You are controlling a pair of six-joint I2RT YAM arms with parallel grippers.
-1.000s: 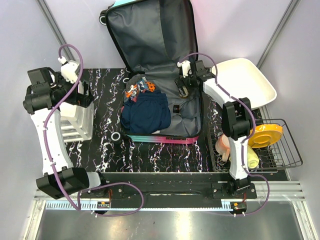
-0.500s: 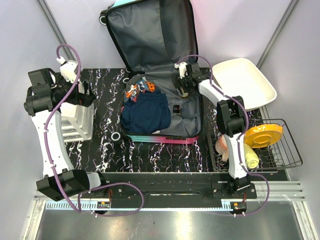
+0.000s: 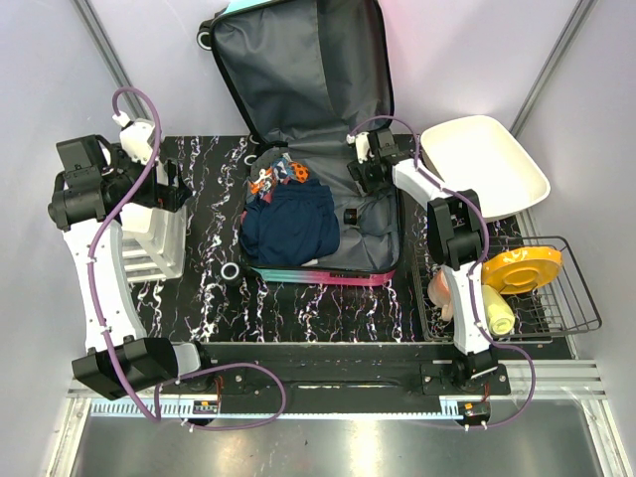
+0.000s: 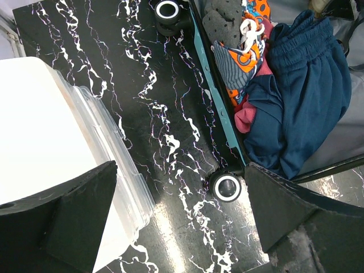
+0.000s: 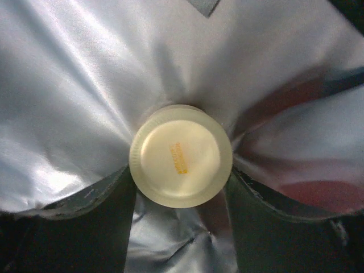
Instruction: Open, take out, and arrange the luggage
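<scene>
Black marbled table (image 3: 199,288) is carrying everything, with the luggage (image 3: 298,79) lying open at its centre; the lid is standing up toward twelve o'clock and showing dark grey lining, while the base is showing a pink-to-teal edge at six o'clock. At two o'clock a white oval tub (image 3: 487,164) is sitting beside the case, and at four o'clock a wire basket (image 3: 586,318) is holding a yellow disc (image 3: 522,268). At nine o'clock a clear ribbed container (image 3: 149,243) is standing well apart from the case. Navy shorts (image 3: 288,224) are filling the left half of the base, with orange patterned garments (image 4: 250,34) bunching at their twelve o'clock side. The left gripper (image 4: 181,170) is hovering over bare table between the container and the case, its fingers spreading wide and holding nothing. The right gripper (image 3: 373,169) is reaching into the case's far right corner, at one o'clock from the shorts. In the right wrist view its fingers (image 5: 91,227) are flanking a cream round cap (image 5: 181,154) that is topping a jar on the case's silvery grey lining (image 5: 85,85); they are sitting close against the cap's rim, though whether they are pressing on it cannot be told. A black wheel (image 4: 227,186) is resting on the table at the case's near left corner. Small orange print (image 5: 179,157) is marking the cap's middle, too fine to read.
</scene>
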